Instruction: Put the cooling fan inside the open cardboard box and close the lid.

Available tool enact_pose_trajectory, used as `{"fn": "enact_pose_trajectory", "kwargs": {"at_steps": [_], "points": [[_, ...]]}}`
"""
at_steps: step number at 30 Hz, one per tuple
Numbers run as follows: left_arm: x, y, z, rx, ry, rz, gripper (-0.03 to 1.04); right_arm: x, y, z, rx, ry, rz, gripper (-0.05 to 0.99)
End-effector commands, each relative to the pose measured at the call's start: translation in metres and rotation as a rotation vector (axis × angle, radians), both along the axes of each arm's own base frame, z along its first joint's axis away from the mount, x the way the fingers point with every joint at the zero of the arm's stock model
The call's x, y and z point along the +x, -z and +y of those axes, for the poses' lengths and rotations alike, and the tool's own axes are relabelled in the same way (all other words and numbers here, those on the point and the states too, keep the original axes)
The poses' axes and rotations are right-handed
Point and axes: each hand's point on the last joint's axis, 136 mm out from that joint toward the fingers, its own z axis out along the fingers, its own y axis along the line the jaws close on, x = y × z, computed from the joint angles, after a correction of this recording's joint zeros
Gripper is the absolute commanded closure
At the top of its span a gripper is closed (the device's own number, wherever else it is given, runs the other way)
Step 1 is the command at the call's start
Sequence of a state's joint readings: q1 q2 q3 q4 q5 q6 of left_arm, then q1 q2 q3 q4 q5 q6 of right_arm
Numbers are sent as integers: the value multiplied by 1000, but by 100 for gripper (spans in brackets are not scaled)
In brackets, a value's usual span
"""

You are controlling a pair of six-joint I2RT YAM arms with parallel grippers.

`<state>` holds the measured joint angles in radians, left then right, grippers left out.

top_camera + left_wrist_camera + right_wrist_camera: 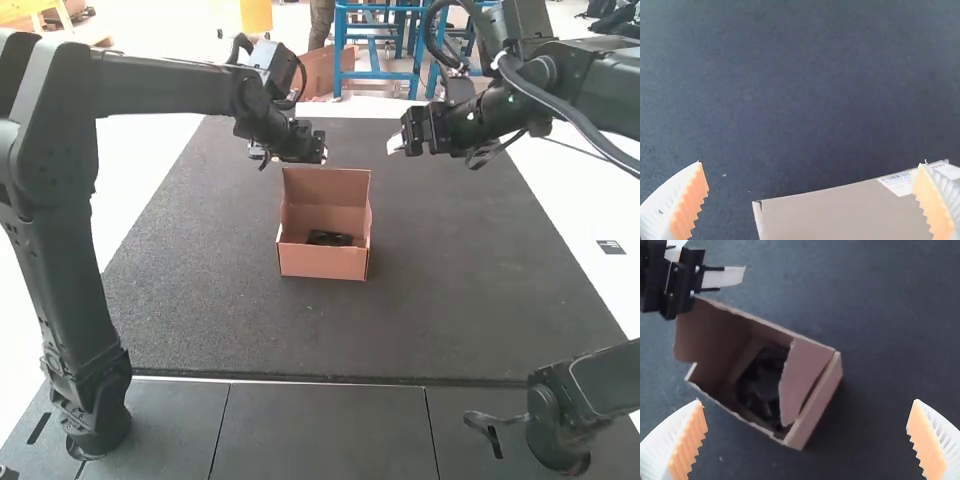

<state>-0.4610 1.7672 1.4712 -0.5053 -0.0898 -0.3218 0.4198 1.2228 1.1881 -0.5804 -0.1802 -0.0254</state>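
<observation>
Left gripper [312,152] and right gripper [398,143] hang spread, empty; fan [330,238] sits in box [322,262], so press upright lid [325,188] forward evenly.

I count one cardboard box [323,262], sitting on the one dark mat [450,300]. Inside it I see one cooling fan [330,238], black, and no second one anywhere on the mat. The box has one lid [326,187], on its far side, and I make out one side flap [800,380] and one white label [897,181]. I have two arms: one left arm [150,85] and one right arm [590,75]. Each carries one tool, so two in all, the left tool [318,148] and the right tool [393,143]. Each tool has two white ribbed fingers [660,445], four altogether, each with one orange pad [922,440].
</observation>
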Motion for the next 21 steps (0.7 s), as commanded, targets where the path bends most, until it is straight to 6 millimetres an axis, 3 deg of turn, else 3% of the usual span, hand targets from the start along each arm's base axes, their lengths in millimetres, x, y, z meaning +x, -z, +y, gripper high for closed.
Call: {"fn": "enact_pose_trajectory", "kwargs": {"at_steps": [1, 13, 21], "points": [[-6, -6, -14, 25, 57, -8, 4, 4, -18, -5, 37, 18, -33, 2], [-47, 35, -28, 71, 146, 139, 4, 2, -24, -2, 61, 4, -21, 2], [-65, 72, -32, 87, 171, 196, 4, -21, -14, 5, 109, -36, 108, 2]]}}
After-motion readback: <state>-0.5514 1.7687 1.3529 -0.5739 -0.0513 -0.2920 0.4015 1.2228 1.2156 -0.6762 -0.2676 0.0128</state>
